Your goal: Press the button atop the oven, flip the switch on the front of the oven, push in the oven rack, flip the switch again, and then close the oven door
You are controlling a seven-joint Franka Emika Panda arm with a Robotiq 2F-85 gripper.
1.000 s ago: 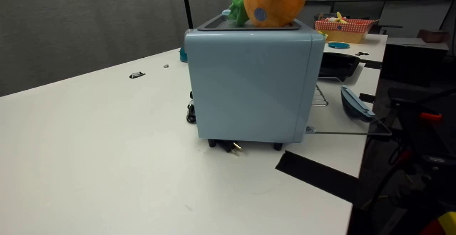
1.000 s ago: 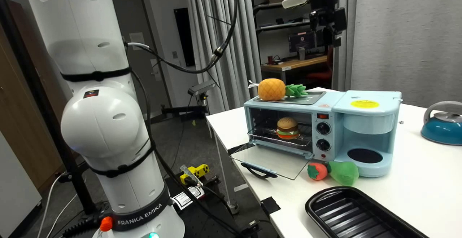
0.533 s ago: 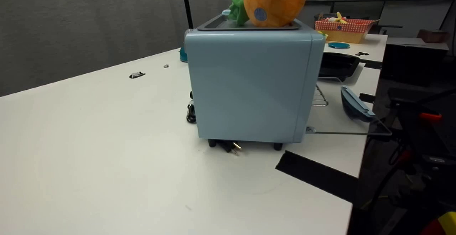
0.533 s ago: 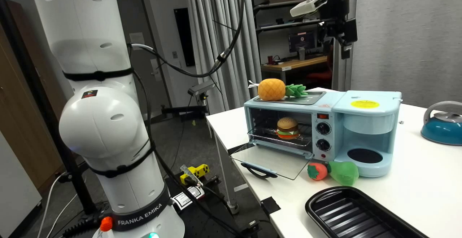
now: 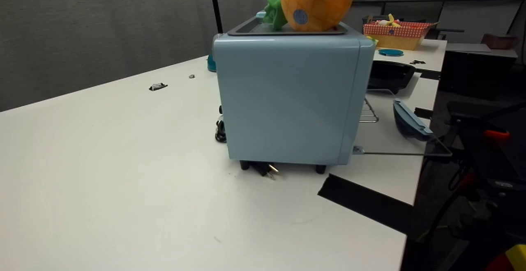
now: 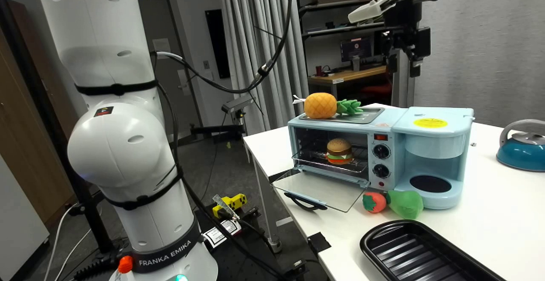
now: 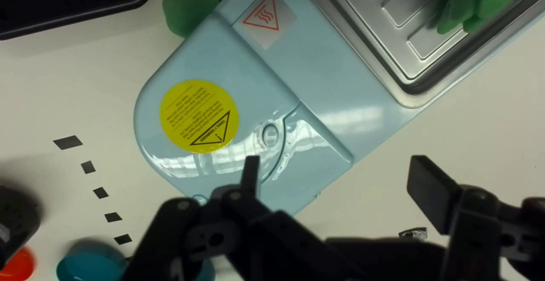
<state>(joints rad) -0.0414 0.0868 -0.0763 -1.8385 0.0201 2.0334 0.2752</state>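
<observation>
The pale blue oven [image 6: 386, 121] shows in both exterior views [image 5: 291, 98]. Its top also shows in the wrist view [image 7: 340, 76], with a round button [image 7: 270, 135] on the lid. On the front are a red switch [image 6: 380, 137] and dark knobs [image 6: 381, 151]. The glass door [image 6: 325, 187] is folded down open. The wire rack [image 6: 330, 165] sticks out a little at the front and bears a toy burger [image 6: 339, 149]. My gripper [image 6: 404, 66] hangs in the air above the oven's lid side. In the wrist view my gripper [image 7: 340, 172] is open with nothing between its fingers.
A toy pineapple [image 6: 320, 105] lies on the metal tray [image 6: 370, 116] atop the oven. A toy strawberry [image 6: 374, 202], a green toy [image 6: 404, 204] and a black ridged tray [image 6: 419, 251] lie in front. A blue kettle [image 6: 521, 151] stands beyond the lid side.
In an exterior view my gripper has moved right and downward above the oven, staying open. The oven, its door and the rack have not moved.
</observation>
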